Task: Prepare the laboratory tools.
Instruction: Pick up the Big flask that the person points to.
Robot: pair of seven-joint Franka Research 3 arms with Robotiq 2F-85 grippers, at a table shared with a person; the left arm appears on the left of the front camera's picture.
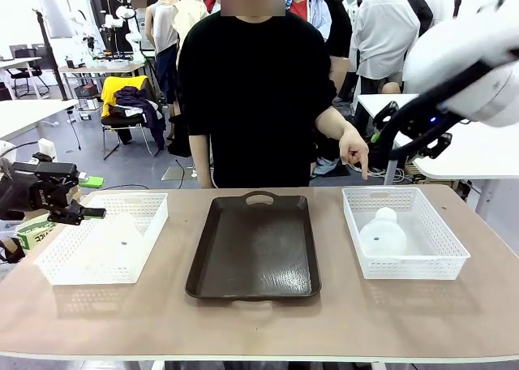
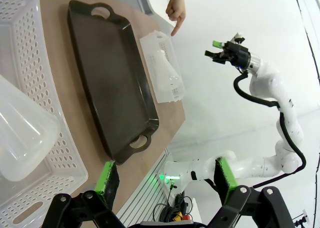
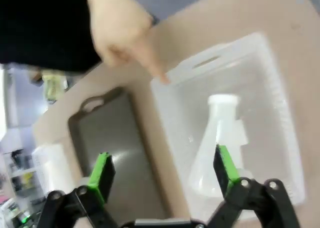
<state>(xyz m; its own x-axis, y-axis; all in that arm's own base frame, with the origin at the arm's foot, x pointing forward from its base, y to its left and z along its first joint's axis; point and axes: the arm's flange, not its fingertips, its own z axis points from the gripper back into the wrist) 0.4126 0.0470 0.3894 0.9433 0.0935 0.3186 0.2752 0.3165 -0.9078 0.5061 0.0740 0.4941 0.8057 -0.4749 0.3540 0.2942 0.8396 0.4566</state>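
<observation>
Entry: preparing the laboratory tools.

Layout: A dark tray [image 1: 253, 244] was noted at the centre of the tabletop [image 1: 259, 321]. One white mesh basket was placed toward each side edge.

Task items: The right flask [image 3: 220, 143] was found inside the right basket [image 1: 454, 252], toward the right edge of the tabletop. The left flask [image 2: 20, 133] was found inside the left basket [image 1: 57, 264], toward the left edge.

Pointing: The person's hand [image 1: 354, 151] was held over the far left corner of the right basket, index finger directed down at it. The right flask was therefore judged to be the item called for.

Tools: The right tool [image 3: 161, 163] was raised above the far right part of the tabletop, jaws spread wide, nothing between them. The left tool [image 2: 166, 180] was likewise spread and empty, beside the left basket.

Key relation: The right flask lay below and ahead of the right tool, offset toward one of its pads rather than centred. Its long axis appeared to run from near edge to far edge, neck toward the far edge. It lay flat. The right arm was judged the nearer one. A descent with a slight sideways correction was judged necessary.
</observation>
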